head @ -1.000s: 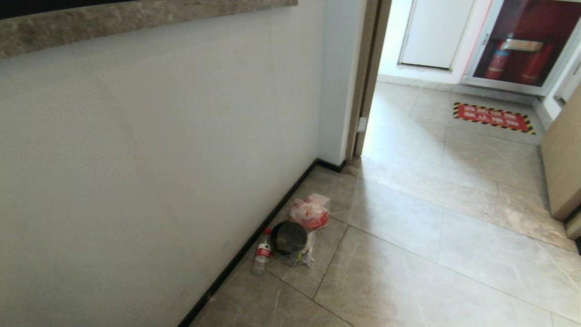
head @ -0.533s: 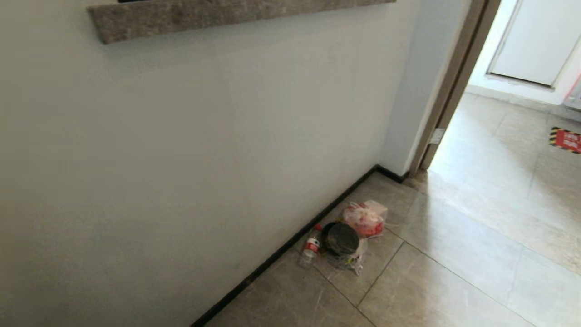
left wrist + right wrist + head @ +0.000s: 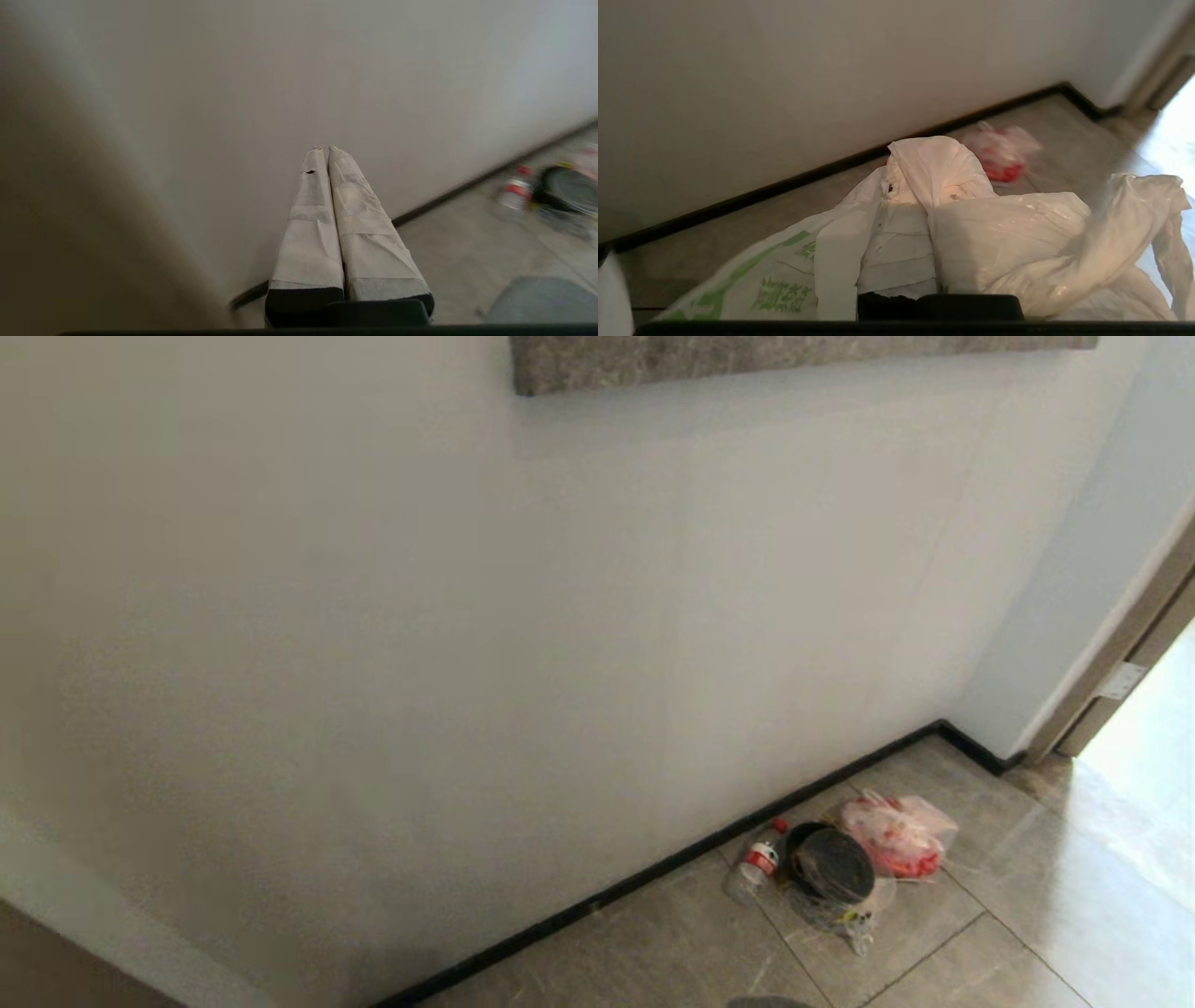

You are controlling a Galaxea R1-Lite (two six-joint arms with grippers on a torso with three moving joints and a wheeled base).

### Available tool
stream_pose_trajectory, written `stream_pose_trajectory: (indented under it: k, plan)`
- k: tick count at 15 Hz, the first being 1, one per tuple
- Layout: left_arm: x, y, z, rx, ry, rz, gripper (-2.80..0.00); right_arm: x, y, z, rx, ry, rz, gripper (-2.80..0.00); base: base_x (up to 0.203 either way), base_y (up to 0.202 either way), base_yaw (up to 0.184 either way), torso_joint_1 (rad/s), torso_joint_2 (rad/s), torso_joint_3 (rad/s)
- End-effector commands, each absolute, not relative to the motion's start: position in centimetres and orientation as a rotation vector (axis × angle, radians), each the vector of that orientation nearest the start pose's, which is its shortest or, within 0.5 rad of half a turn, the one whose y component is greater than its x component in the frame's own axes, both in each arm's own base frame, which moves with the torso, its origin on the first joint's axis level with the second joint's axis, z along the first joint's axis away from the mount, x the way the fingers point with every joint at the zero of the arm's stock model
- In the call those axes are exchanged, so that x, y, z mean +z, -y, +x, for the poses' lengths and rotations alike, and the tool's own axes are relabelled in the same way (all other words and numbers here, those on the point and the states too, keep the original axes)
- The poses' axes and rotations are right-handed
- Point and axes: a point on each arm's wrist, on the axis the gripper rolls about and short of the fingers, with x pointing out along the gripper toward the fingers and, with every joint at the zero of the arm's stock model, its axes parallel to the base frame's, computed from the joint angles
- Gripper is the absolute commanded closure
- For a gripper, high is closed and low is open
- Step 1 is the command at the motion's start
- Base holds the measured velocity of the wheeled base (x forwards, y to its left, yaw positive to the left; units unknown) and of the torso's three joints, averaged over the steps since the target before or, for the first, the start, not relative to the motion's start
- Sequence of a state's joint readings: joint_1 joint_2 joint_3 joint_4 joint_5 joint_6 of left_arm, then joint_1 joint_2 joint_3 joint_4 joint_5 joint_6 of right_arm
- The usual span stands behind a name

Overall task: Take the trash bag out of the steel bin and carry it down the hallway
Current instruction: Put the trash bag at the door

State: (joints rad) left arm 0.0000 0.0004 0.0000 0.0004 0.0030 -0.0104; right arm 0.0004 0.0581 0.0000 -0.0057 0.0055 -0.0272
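Right pincer (image 3: pixel 920 186) clamped on the trash bag (image 3: pixel 1017 242), left pincer (image 3: pixel 325 150) closed — empty, facing white wall (image 3: pixel 373 616).

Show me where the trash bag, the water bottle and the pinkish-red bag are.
trash bag (image 3: pixel 1008 233), right wrist view, bulging white side.
water bottle (image 3: pixel 758 864), head view, red label.
pinkish-red bag (image 3: pixel 894 840), head view, its middle.

White wall (image 3: pixel 467 663) fills most of view ahead, no way thru. Litter at skirting: water bottle (image 3: pixel 758 866), black bowl (image 3: pixel 831 866) in clear bag, pinkish-red bag (image 3: pixel 894 840). Tile floor (image 3: pixel 1046 896) to right bare, doorway (image 3: pixel 1144 747) open far right.
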Motion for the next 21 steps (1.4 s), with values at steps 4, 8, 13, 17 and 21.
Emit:
stream_pose_trajectory:
  k: [4,8,13,17,21]
  plan:
    - [7.50,-0.01,-2.28,0.003,0.000,-0.011,0.00,7.72,-0.01,-1.83,0.007,-0.054,-0.027,0.00,0.001,-0.010,0.171,0.000,0.00,0.005]
    - [7.50,-0.01,-2.28,0.003,0.000,-0.011,0.00,7.73,-0.02,-1.83,0.008,-0.052,-0.030,0.00,-0.001,-0.009,0.174,0.002,0.00,0.001]
    - [7.50,-0.01,-2.28,0.003,0.000,-0.008,0.00,7.73,-0.02,-1.83,0.010,-0.052,-0.024,0.00,-0.001,-0.014,0.171,0.005,0.00,0.002]
    - [7.50,-0.01,-2.28,0.003,0.000,-0.009,0.00,7.70,-0.02,-1.83,0.009,-0.055,-0.026,0.00,0.000,-0.002,0.052,0.002,0.00,-0.028]
    - [7.50,-0.01,-2.28,0.003,0.000,-0.011,0.00,7.70,-0.02,-1.83,0.010,-0.055,-0.027,0.00,0.000,0.000,0.000,0.003,0.00,-0.171]
